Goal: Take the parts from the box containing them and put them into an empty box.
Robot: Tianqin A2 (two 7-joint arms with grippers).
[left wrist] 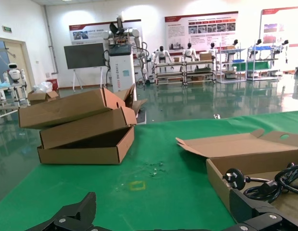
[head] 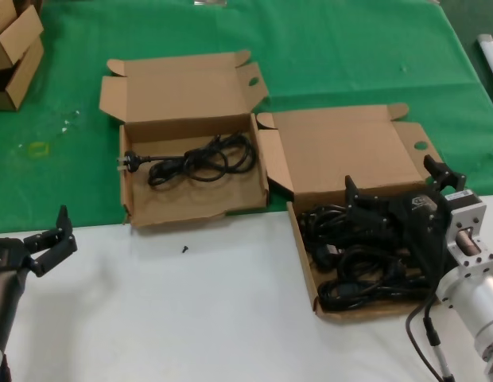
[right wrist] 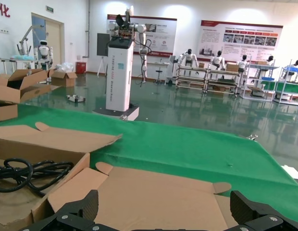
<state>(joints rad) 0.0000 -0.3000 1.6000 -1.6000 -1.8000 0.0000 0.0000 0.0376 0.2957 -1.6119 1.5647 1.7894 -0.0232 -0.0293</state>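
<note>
Head view: I read my right pincer [head: 390,208], jaws spread and empty, directly over the parts [head: 358,267] heaped in the right-hand box [head: 304,263], while my open left pincer [head: 48,243] idles over the table [head: 191,318].

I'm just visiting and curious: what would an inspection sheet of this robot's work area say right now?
Surface: white table in front, green cloth behind.
Job's things: left box holds one black cord; right box holds a pile of cords.
Clutter: small dark speck on the white table; stacked cartons at far left.
Grippers: left gripper open, idle, low left; right gripper open over the pile.
Cables: robot cable by the right arm.
Surroundings: hall with display boards.
</note>
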